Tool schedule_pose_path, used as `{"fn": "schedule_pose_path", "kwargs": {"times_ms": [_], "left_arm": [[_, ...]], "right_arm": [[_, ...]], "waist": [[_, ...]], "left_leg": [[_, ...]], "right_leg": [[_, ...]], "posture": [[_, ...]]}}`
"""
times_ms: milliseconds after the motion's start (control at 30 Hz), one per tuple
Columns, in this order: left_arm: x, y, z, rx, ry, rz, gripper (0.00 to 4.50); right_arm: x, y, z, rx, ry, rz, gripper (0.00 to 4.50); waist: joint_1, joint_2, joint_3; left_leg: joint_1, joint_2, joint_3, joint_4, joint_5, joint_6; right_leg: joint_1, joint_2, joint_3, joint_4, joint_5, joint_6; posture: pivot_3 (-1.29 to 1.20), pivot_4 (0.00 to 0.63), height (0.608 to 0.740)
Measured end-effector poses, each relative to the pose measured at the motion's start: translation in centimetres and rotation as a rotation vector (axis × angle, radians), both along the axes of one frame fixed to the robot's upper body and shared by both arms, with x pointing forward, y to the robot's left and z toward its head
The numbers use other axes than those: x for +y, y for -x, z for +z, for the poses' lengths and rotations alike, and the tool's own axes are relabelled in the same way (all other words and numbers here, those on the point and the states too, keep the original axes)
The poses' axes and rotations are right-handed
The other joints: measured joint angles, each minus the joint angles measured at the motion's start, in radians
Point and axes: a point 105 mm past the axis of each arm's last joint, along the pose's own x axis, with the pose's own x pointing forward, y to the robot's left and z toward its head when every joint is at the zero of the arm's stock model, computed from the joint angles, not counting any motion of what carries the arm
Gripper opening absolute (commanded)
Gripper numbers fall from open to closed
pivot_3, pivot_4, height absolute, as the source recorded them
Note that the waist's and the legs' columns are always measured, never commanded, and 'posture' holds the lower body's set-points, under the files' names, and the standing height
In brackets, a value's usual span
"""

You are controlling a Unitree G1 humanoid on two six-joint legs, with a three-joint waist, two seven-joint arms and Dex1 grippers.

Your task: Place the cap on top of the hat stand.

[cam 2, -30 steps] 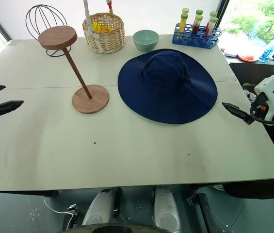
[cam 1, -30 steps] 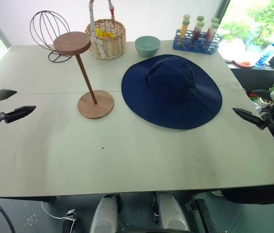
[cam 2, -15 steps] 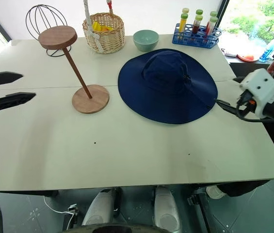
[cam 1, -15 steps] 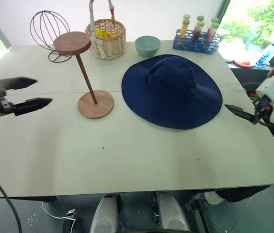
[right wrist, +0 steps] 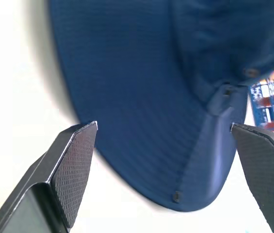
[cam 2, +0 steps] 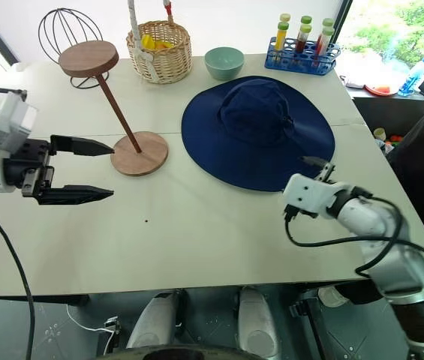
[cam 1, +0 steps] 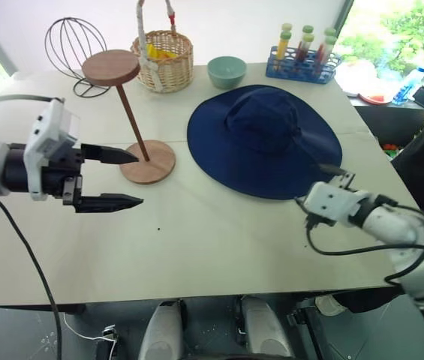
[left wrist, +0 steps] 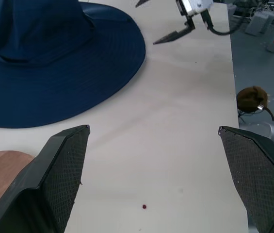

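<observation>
The navy blue cap (cam 1: 264,139) lies flat on the table, crown up, right of centre. To its left stands the wooden hat stand, with its disc top (cam 1: 111,66) bare, a slanted rod and a round base (cam 1: 148,161). My left gripper (cam 1: 140,178) is open and points right. Its upper finger hovers by the near-left rim of the stand's base. My right gripper (right wrist: 164,126) is open just short of the cap's near-right brim, with nothing between its fingers (cam 1: 330,171). In the left wrist view the cap (left wrist: 54,58) and the right gripper (left wrist: 158,19) lie ahead.
Along the back of the table stand a black wire frame (cam 1: 75,45), a wicker basket (cam 1: 164,56), a green bowl (cam 1: 227,71) and a blue rack of test tubes (cam 1: 303,60). Bare tabletop (cam 1: 219,240) lies between the grippers and the front edge.
Both arms have swung in over the table. The left gripper has moved right to the stand's base. The right gripper has moved left and down to the cap's near brim and rolled.
</observation>
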Motion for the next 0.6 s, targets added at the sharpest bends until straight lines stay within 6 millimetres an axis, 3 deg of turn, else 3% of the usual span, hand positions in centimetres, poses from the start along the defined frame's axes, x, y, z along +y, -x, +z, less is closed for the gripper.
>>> {"fn": "schedule_pose_path", "kwargs": {"times_ms": [333, 600], "left_arm": [[-0.7, -0.6, 0.8, -0.023, 0.011, -0.010, 4.45], [-0.8, -1.1, 1.3, -0.043, 0.027, 0.011, 4.45]], "right_arm": [[3.2, -0.1, -2.7, 0.012, 0.020, 0.025, 4.49], [4.1, -3.6, -2.6, -0.108, 0.185, 0.029, 4.49]], "waist": [[-0.001, -0.002, -0.001], [-0.004, -0.007, -0.004]], "left_leg": [[0.000, 0.000, 0.000, 0.000, 0.000, 0.000], [0.002, 0.000, 0.000, 0.001, 0.000, 0.000]], "right_leg": [[0.000, 0.001, 0.000, 0.000, 0.000, 0.000], [0.002, 0.001, 0.002, 0.000, 0.000, 0.000]], "posture": [[0.00, 0.150, 0.740], [0.00, 0.150, 0.740]]}}
